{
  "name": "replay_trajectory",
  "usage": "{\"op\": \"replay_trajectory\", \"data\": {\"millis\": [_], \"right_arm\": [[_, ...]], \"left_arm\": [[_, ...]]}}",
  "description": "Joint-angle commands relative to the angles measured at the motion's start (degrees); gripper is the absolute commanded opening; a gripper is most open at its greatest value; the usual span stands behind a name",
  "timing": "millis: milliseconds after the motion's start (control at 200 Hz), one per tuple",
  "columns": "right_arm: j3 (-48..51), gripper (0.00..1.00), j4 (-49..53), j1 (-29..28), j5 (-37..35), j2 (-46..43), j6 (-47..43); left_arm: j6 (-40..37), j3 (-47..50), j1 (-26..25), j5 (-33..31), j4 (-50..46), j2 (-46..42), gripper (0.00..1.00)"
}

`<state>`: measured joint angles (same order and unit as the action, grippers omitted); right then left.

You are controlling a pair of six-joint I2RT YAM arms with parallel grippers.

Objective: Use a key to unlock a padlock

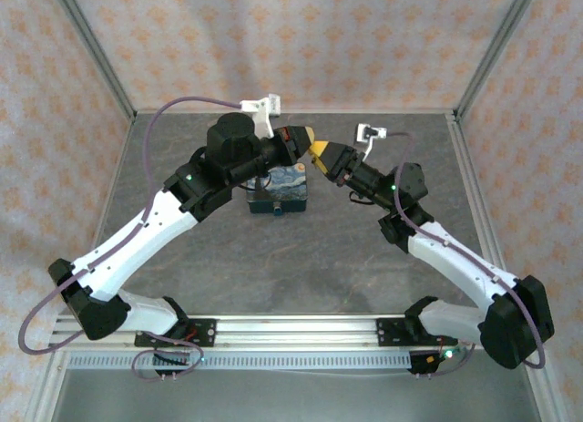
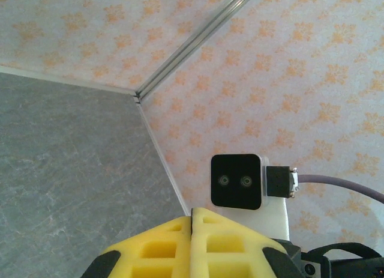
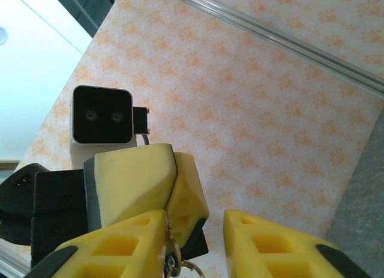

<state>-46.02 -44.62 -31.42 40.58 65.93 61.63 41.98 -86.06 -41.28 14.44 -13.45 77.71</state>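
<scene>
— Well, how do your jaws stand?
— Your left gripper [image 2: 192, 221] is pressed shut; your right gripper [image 3: 195, 230] stands parted. A small metal piece [image 3: 174, 263], padlock or key I cannot tell, sits against one right finger.

Box [image 1: 278, 192] lay at mid-table [image 1: 273, 267]; left gripper [image 1: 308, 136] and right gripper [image 1: 322, 152] stood tip to tip over its far right corner.
</scene>
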Motion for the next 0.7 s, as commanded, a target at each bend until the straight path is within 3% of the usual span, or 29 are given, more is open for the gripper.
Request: {"op": "replay_trajectory", "data": {"millis": [0,100,185,245,465,696], "right_arm": [[-1.1,0.24,-3.8,0.2,2.2,0.2,0.2],[-1.2,0.18,-4.2,0.2,2.3,0.2,0.5],[-1.4,0.31,-5.1,0.1,2.7,0.6,1.2],[-1.2,0.35,-5.6,0.1,2.9,0.6,1.5],[-0.5,0.22,-7.1,0.0,3.7,0.1,2.3],[-0.5,0.26,-5.5,-0.7,4.1,0.1,1.2]], "left_arm": [[0.6,0.6,-0.3,-1.3,3.1,-0.5,0.00],[0.5,0.9,-0.3,-1.5,3.2,-0.7,0.00],[0.4,1.5,-0.3,-2.3,3.2,-1.1,0.00],[0.4,2.0,-0.3,-2.9,3.3,-1.5,0.00],[0.8,2.9,-0.3,-3.9,3.7,-1.8,0.00],[1.3,3.2,-0.2,-4.2,4.6,-2.2,0.00]]}}
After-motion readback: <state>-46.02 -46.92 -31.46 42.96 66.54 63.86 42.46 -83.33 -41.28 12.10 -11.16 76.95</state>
